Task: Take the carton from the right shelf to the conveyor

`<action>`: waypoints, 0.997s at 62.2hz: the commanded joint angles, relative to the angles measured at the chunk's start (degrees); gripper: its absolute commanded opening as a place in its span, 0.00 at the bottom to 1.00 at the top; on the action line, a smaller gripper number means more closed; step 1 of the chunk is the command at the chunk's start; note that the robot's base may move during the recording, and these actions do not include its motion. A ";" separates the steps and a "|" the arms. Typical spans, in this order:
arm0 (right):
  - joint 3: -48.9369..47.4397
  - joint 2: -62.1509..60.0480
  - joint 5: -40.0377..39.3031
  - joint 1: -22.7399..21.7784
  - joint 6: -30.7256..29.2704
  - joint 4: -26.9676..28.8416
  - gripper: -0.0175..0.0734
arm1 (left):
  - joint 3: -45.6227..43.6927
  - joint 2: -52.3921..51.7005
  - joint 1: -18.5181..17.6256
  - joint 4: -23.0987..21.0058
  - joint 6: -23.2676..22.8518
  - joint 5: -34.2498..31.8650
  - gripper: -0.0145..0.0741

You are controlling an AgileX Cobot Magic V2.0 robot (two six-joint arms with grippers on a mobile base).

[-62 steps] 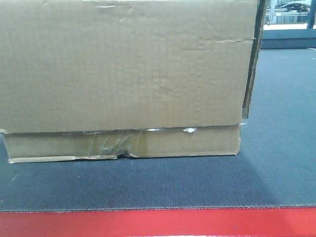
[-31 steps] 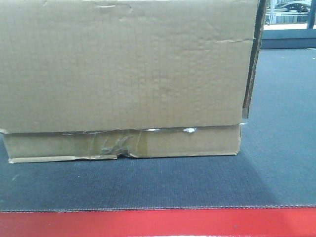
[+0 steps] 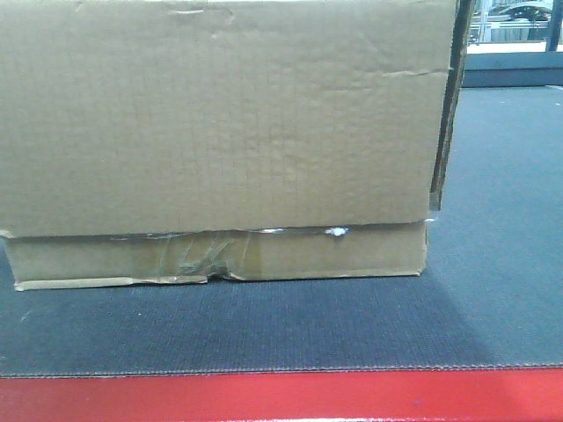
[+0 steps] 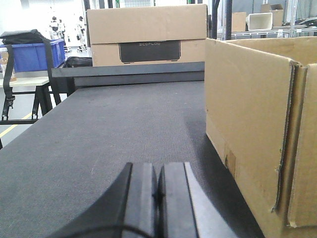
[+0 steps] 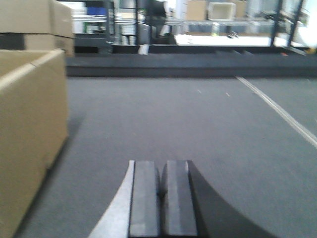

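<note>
Resting on the conveyor (image 3: 493,290), the carton (image 3: 220,123) is our landmark for everything that follows. Nearest to us in the front view runs the belt's red edge, then a strip of dark grey woven belt, then the carton's long brown side, which fills most of that view. An upper flap overhangs the lower part of the carton, and wrinkled clear tape (image 3: 207,253) crosses the seam below it. The carton's bottom edge touches the belt.

From the left wrist view, our left gripper (image 4: 158,191) sits low over the belt, to the left of the carton (image 4: 257,124) and apart from it; its two dark pads are pressed together with nothing between them. We see the carton's corner here, with a raised side flap and an open top. Beyond the carton, past the far end of the conveyor (image 4: 99,139), stands a second brown box (image 4: 147,34) with a dark label. Farther left of that are blue plastic bins (image 4: 34,54) on a table.

From the right wrist view, our right gripper (image 5: 161,193) sits to the right of the carton (image 5: 29,134), also apart from it, pads pressed together and holding nothing. Grey belt stretches away beyond it toward blurred shelving in the distance.
</note>
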 commanded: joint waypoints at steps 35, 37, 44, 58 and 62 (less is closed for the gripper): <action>11.10 -2.19 -12.44 -1.50 -1.25 1.83 0.12 | -0.14 -0.31 0.08 -0.37 0.20 -1.43 0.16; 11.10 -2.19 -12.44 -1.50 -1.25 1.83 0.12 | -0.14 -0.31 0.08 -0.37 0.20 -1.43 0.16; 11.10 -2.19 -12.44 -1.50 -1.25 1.83 0.12 | -0.14 -0.31 0.08 -0.37 0.20 -1.43 0.16; 11.10 -2.19 -12.44 -1.50 -1.25 1.83 0.12 | -0.14 -0.31 0.08 -0.37 0.20 -1.43 0.16; 11.10 -2.19 -12.44 -1.50 -1.25 1.83 0.12 | -0.14 -0.31 0.08 -0.37 0.20 -1.43 0.16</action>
